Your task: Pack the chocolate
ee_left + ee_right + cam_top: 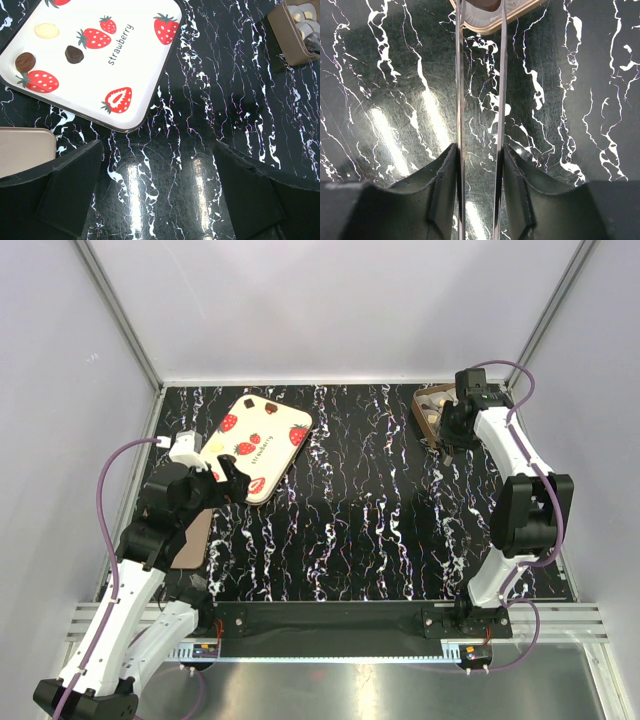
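The small brown tray point(428, 400) stands at the back right and holds pale round chocolate pieces point(299, 16); it also shows in the left wrist view point(290, 42). My right gripper point(450, 430) is beside the tray, partly open around metal tongs point(460, 75). The tongs reach to the tray's rim point(520, 12), and a dark brown piece point(485, 4) shows between their tips, cut off by the frame edge. My left gripper point(232, 475) is open and empty, well above bare table point(159, 147), just in front of the strawberry lid.
The cream strawberry lid point(262, 440) lies flat at the back left point(100, 60). A flat beige box point(195, 540) lies under my left arm, with its corner in the left wrist view point(25, 147). The enclosure walls stand close on both sides.
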Controlling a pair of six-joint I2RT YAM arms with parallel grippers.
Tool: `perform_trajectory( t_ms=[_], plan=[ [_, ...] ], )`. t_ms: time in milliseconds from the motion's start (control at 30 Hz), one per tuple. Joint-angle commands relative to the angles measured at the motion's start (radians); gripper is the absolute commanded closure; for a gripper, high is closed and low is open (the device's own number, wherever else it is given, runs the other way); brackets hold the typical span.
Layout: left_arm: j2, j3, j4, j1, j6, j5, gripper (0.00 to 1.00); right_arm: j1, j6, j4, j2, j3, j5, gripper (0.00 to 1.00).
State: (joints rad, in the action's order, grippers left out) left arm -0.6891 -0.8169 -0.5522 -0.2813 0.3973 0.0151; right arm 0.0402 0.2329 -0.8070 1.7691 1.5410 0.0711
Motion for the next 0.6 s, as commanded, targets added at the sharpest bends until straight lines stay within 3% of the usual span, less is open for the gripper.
perform_trajectory(
  t_ms=[0,567],
  plan=[
    [0.0,-0.007,0.034,-0.001,0.002,0.013,0.01,0.0,-0.01,0.006,0.003,0.056,0.039,0.55],
    [0.002,-0.007,0.035,0.001,0.003,0.011,0.01,0.0,-0.01,-0.031,-0.01,0.11,0.047,0.5]
  ],
)
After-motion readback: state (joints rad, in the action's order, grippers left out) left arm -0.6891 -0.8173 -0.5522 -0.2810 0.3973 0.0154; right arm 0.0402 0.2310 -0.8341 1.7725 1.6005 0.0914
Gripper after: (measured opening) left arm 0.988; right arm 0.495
